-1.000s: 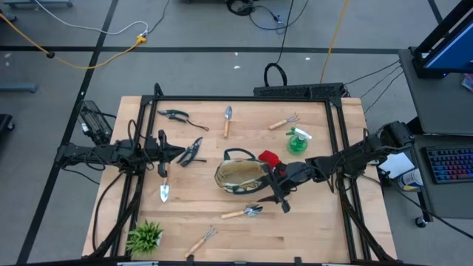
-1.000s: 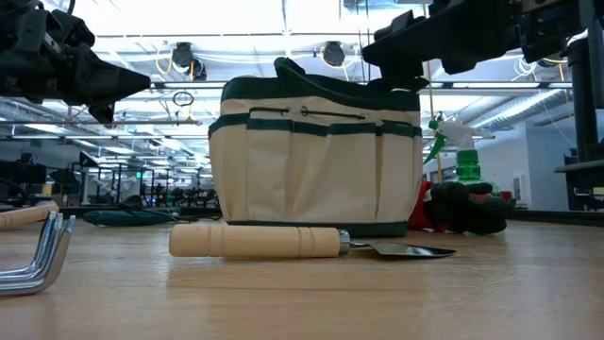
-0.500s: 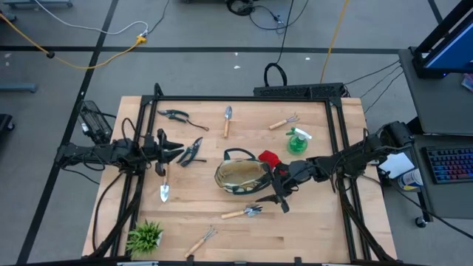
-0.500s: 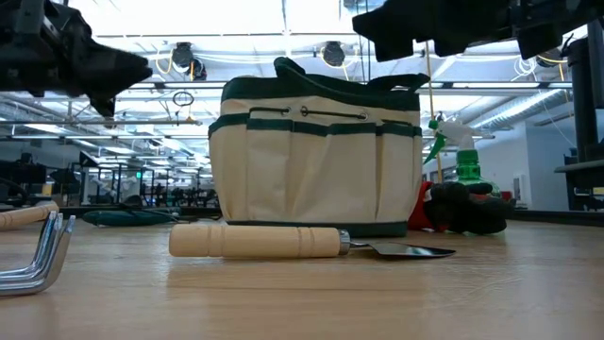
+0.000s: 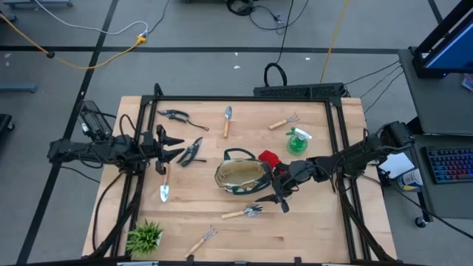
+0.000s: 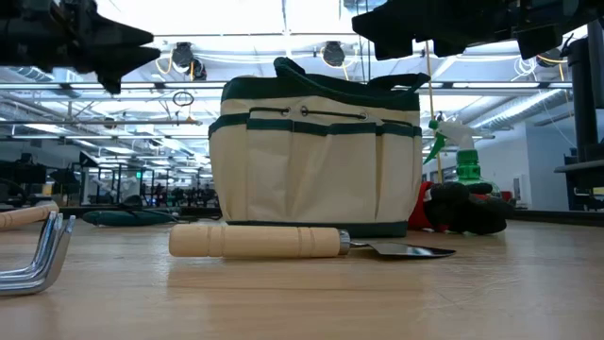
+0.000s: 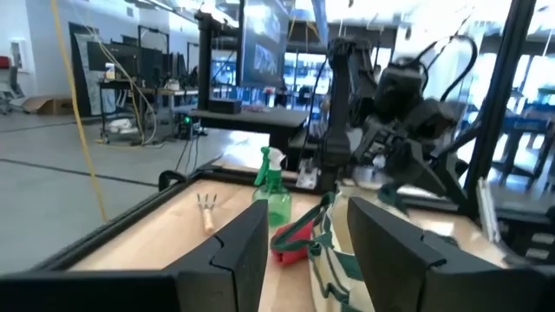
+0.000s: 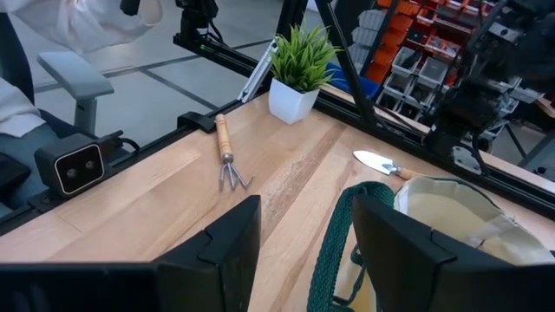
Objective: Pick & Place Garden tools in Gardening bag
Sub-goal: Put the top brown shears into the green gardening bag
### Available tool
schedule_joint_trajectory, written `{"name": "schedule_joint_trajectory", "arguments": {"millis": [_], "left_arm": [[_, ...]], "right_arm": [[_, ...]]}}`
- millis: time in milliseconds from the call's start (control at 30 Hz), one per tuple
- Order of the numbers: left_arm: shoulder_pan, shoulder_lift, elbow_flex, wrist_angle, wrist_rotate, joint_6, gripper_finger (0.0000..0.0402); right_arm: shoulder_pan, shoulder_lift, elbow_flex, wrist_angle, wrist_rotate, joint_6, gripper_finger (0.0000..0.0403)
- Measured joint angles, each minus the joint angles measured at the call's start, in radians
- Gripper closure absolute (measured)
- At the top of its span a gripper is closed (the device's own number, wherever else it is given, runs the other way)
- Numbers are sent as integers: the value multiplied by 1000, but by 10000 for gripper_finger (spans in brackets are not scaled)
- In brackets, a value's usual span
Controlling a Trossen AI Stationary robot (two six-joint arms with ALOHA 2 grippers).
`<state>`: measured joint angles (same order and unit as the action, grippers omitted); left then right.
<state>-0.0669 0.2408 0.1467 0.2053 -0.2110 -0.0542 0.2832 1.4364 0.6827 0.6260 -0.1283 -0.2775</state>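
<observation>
Though the cream canvas gardening bag with dark green trim [image 5: 240,176] sits open at the table's centre, nothing can be seen inside it, so I judge the task barely begun. Ringed around it lie the tools: black-handled pruners [image 5: 174,114] at ten o'clock, a wooden-handled trowel [image 5: 228,120] at twelve, a green spray bottle [image 5: 297,140] at two, red-and-black gloves [image 5: 267,158] touching its side, a second trowel [image 5: 242,213] at six. The left gripper [image 5: 171,147] hovers at nine o'clock, fingers parted and empty; the right gripper [image 5: 279,189] hangs at the bag's four o'clock edge, equally spread and empty.
</observation>
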Motion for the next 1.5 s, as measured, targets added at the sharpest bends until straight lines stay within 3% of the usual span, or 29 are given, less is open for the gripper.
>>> {"name": "schedule_joint_trajectory", "arguments": {"millis": [133, 400, 567, 1033, 1300, 1500], "left_arm": [[1, 139, 97, -25, -25, 51, 236], [1, 413, 376, -456, -192, 44, 236], [10, 544, 471, -525, -205, 31, 236], [203, 705, 565, -595, -204, 186, 236], [391, 769, 566, -611, -76, 230, 236], [521, 839, 566, -625, -48, 315, 236]], "right_arm": [[0, 0, 0, 0, 0, 0, 227], [0, 0, 0, -1, 0, 0, 231], [0, 0, 0, -2, 0, 2, 231], [0, 0, 0, -12, 0, 3, 232], [0, 0, 0, -17, 0, 3, 232], [0, 0, 0, -17, 0, 3, 232]]}}
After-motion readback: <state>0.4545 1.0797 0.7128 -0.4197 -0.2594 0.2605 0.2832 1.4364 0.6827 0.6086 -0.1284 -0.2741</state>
